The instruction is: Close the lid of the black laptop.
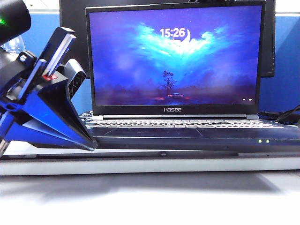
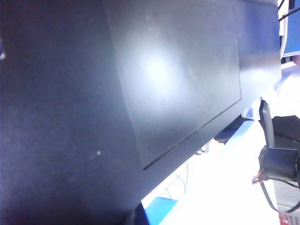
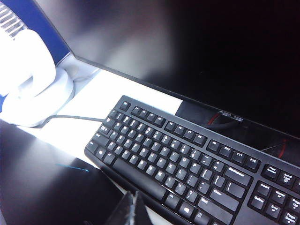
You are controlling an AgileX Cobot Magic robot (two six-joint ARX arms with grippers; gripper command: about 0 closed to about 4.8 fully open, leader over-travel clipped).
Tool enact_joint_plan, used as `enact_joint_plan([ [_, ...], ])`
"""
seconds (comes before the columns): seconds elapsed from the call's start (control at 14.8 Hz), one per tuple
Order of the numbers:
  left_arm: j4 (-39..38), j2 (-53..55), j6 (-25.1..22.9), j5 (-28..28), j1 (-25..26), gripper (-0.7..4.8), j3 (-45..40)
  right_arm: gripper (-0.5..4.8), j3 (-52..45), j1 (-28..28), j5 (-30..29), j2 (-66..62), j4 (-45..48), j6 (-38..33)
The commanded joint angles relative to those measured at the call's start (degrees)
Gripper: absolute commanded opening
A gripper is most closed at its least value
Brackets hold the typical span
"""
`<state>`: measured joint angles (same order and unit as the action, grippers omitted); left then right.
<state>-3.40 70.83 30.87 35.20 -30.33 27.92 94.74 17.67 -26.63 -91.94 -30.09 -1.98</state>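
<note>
The black laptop (image 1: 187, 133) stands open in the middle of the exterior view. Its lid (image 1: 176, 56) is upright and the screen is lit, showing 15:26. My left gripper (image 1: 91, 143) is large in the left foreground, its blue wedge tip at the laptop's front left corner. In the left wrist view the laptop's dark palm rest and touchpad fill the upper left and only a dark finger (image 2: 136, 216) edge shows. My right gripper (image 3: 136, 208) is shut on nothing. It is beside a smooth dark surface (image 3: 42, 187) that looks like the lid's back. The exterior view does not show it.
Behind the laptop stands a black ASUS monitor (image 3: 211, 56) (image 1: 72, 18), whose corner shows above the lid. A separate black keyboard (image 3: 187, 164) lies in front of it, and a white rounded base (image 3: 33, 84) with a cable sits beside it. Cables (image 1: 286, 115) lie at the laptop's right.
</note>
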Motion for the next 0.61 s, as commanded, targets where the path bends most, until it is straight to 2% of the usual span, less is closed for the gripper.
enact_joint_plan([
  [0.07,6.08,-0.02,-0.28,-5.03,0.46,-0.03,0.52,-0.06,-0.31,1.27,1.16,0.07,-6.03,1.03],
  [0.61,6.16,-0.02,-0.42,-5.51,0.46,-0.03,0.52,-0.06,-0.31,2.43,2.99,2.38,-16.35,5.95],
])
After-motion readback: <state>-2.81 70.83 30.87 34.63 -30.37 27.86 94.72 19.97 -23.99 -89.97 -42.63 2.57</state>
